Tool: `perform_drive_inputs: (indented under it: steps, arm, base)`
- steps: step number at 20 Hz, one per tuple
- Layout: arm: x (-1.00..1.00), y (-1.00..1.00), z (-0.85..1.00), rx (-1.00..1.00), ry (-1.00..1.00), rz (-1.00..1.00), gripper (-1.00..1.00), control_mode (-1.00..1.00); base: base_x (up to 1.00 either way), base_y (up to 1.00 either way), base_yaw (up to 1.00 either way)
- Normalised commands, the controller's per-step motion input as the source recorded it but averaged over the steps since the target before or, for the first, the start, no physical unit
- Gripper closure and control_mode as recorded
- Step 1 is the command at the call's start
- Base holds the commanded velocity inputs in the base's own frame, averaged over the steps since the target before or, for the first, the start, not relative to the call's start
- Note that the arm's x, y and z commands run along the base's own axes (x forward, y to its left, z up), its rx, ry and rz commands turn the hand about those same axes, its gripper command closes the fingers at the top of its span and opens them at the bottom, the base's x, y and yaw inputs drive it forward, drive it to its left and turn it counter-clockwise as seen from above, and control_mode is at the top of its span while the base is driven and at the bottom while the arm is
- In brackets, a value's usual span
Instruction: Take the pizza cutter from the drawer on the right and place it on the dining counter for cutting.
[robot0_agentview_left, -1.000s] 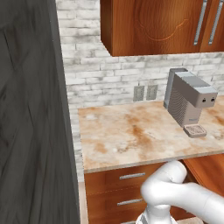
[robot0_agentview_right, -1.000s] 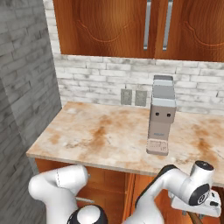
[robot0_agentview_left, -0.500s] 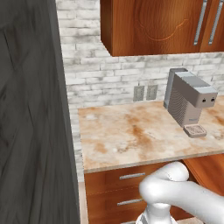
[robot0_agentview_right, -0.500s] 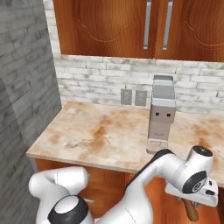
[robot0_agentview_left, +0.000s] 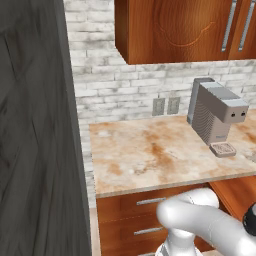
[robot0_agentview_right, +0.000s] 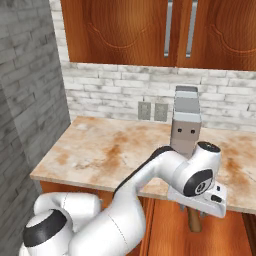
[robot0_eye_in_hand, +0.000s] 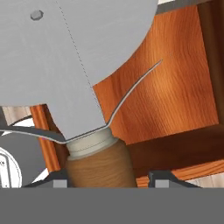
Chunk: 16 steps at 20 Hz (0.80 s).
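Note:
The pizza cutter fills the hand view: its grey metal wheel (robot0_eye_in_hand: 65, 57) spreads over the upper left, and its brown wooden handle (robot0_eye_in_hand: 98, 164) sits between my fingertips. My gripper (robot0_eye_in_hand: 107, 181) is shut on that handle. Behind it lies the open drawer (robot0_eye_in_hand: 175, 87) with its plain wood inside. In the right base view the gripper (robot0_agentview_right: 197, 202) hangs just below the worktop's front edge, with the brown handle (robot0_agentview_right: 194, 221) sticking down from it over the drawer (robot0_agentview_right: 167, 230). The dining counter is out of view.
A marbled worktop (robot0_agentview_right: 105, 150) backed by white brick carries a grey coffee machine (robot0_agentview_right: 186, 120), seen also as the coffee machine (robot0_agentview_left: 216, 116). Wall cabinets (robot0_agentview_right: 150, 30) with silver handles hang above. A dark grey wall (robot0_agentview_left: 35, 130) stands close on the left. Shut drawers (robot0_agentview_left: 135, 220) sit under the worktop.
The hand has risen and swung left, up out of the drawer towards the worktop's front edge, with the pizza cutter still in its grip.

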Motion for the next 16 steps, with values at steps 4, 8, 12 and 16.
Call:
perform_drive_inputs:
  steps: [4, 8, 12, 16]
  arm:
    - [0.05, 0.89, 0.50, 0.00, -0.01, -0.05, 1.00, -1.00]
    - [0.09, 0.95, 0.41, 0.00, -0.02, 0.00, 1.00, -1.00]
    - [0.11, 0.91, 0.43, 0.00, 0.00, 0.00, 1.00, -1.00]
    - [0.06, 0.93, 0.29, -0.02, 0.00, -0.02, 1.00, -1.00]
  base:
    - [0.00, 0.00, 0.00]
    - [0.00, 0.00, 0.00]
    - [0.00, 0.00, 0.00]
    - [0.00, 0.00, 0.00]
